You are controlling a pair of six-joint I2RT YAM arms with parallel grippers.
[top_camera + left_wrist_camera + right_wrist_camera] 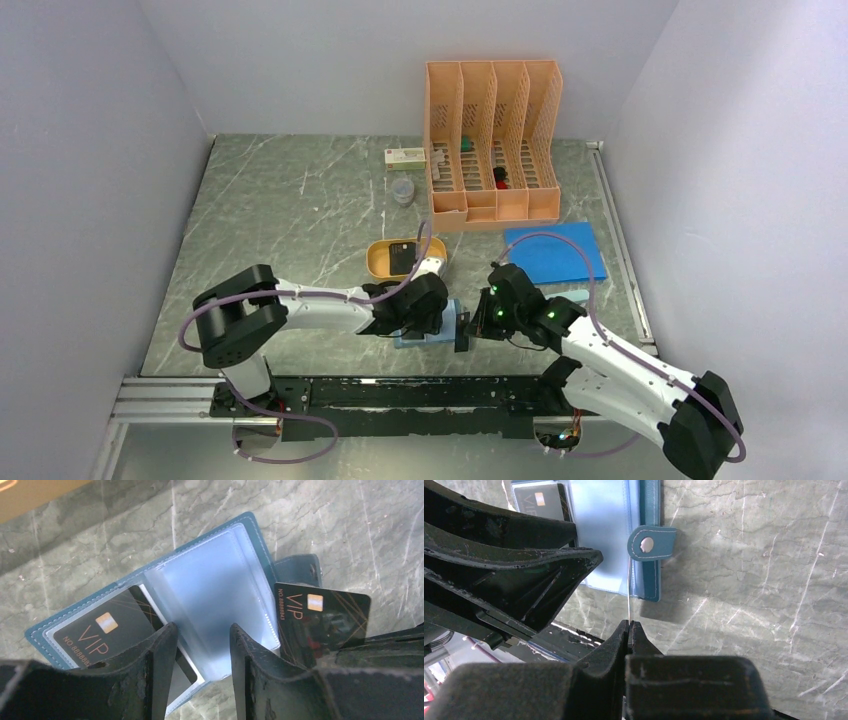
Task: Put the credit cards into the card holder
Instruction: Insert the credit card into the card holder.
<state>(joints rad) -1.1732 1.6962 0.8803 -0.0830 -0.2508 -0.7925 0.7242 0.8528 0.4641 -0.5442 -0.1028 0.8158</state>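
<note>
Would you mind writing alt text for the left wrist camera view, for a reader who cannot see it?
A teal card holder lies open on a marbled table, one black VIP card already in its left clear pocket. A second black VIP card is held up by the right gripper at its right side, near the snap tab. The left gripper, jaws parted, frames the bottom edge.

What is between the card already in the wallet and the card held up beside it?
The open card holder's clear pocket sleeves, no card visible in them; the left wrist view shows it.
</note>
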